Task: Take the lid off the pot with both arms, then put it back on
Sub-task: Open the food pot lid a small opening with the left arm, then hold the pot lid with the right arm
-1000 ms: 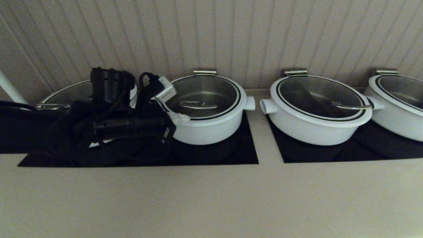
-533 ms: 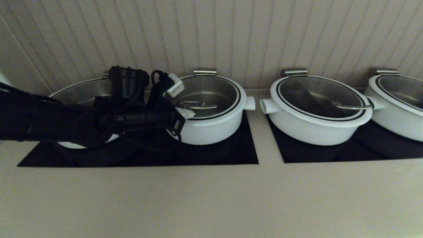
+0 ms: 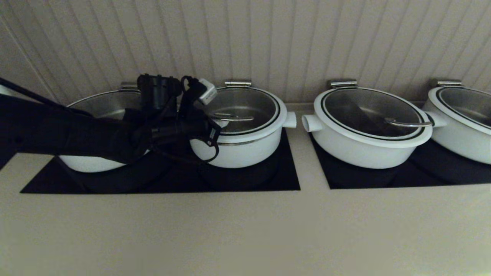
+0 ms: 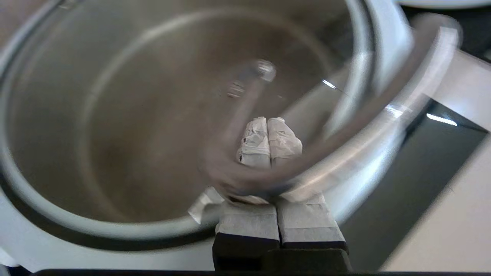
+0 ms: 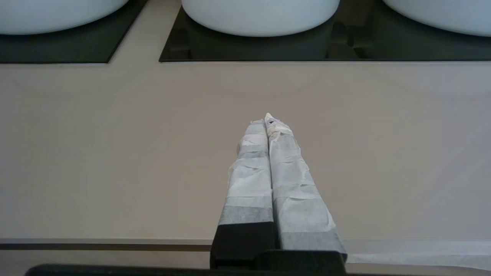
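The pot (image 3: 241, 153) is white and stands on the black cooktop left of centre. Its glass lid (image 3: 245, 109) with a curved steel bar handle (image 3: 234, 117) is tipped up a little, and a steel band shows under its white rim. My left gripper (image 3: 219, 124) is shut at the pot's left edge. In the left wrist view its taped fingertips (image 4: 255, 140) lie under the lid's handle, over the glass, above the pot's steel inside (image 4: 134, 134). My right gripper (image 5: 268, 119) is shut and empty above the beige counter, out of the head view.
A wider pot (image 3: 96, 107) stands left of the task pot, partly behind my left arm. Two wider lidded white pots (image 3: 368, 130) (image 3: 464, 115) stand to the right on a second black panel (image 3: 345, 180). A slatted wall rises close behind. The beige counter (image 3: 245, 230) runs along the front.
My left arm has moved right, to the pot's left edge. Its shut fingers have gone under the lid's handle, and the lid now sits raised off the pot.
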You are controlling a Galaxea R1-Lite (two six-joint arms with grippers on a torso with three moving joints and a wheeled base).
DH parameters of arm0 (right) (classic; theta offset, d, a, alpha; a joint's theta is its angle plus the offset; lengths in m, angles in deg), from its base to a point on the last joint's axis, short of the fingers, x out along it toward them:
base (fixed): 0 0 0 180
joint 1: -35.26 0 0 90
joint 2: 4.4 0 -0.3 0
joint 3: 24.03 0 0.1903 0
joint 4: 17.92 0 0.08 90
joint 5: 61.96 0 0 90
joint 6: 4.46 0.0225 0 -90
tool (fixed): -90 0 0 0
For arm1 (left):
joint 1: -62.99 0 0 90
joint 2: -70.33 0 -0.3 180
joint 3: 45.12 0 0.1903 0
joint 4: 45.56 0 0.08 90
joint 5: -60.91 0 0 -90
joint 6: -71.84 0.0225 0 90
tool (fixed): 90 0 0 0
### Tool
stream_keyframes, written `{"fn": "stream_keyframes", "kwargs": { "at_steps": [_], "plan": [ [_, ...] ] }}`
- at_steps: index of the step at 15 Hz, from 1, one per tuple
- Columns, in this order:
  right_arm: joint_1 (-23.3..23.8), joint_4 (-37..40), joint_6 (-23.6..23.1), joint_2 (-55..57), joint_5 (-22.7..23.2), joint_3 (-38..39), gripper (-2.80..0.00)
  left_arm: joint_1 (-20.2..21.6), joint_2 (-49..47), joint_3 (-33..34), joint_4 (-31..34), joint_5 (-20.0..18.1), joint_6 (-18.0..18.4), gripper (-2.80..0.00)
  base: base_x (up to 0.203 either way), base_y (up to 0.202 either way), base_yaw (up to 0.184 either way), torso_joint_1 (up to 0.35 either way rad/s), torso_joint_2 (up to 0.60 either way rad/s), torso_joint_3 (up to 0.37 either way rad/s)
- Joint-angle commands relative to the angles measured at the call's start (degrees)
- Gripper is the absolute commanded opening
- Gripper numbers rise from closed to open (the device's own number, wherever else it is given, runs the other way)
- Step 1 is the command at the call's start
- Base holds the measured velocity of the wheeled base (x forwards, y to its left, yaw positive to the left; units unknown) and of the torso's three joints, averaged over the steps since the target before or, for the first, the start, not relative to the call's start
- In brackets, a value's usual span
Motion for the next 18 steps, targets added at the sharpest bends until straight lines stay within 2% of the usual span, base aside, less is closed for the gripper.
{"fn": "stream_keyframes", "kwargs": {
  "at_steps": [1,9,12,14,16,18],
  "plan": [
    [0.0,-0.02,-0.01,0.07,0.01,0.0,-2.8,-0.02,-1.02,-2.29,-0.31,0.04,0.05,-2.8,0.0,0.0,0.0,0.0,0.0,0.0],
    [0.0,-0.02,-0.14,0.07,0.05,0.0,-2.8,0.06,-1.55,-9.16,0.25,0.54,-1.1,-2.8,0.0,0.0,0.0,0.0,0.0,0.0],
    [-0.06,-0.99,-5.97,0.07,2.15,0.0,-2.8,0.06,-1.38,-9.3,0.22,0.49,-1.1,-2.8,0.0,0.0,0.0,0.0,0.0,0.0],
    [-0.08,-1.3,-5.28,1.31,5.84,-3.1,-2.8,0.07,-1.2,-9.31,0.22,0.48,-1.1,-2.8,0.0,0.0,0.0,0.0,0.0,0.0],
    [-0.1,-1.65,-2.38,8.95,8.41,-8.0,-2.8,0.09,-1.2,-9.22,0.07,0.48,-1.24,-2.8,0.0,0.0,0.0,0.0,0.0,0.0],
    [-0.14,-4.63,-0.88,21.25,9.91,-12.14,-2.8,0.07,-1.03,-9.24,0.04,0.5,-1.96,-2.8,0.0,0.0,0.0,0.0,0.0,0.0]
  ]
}}
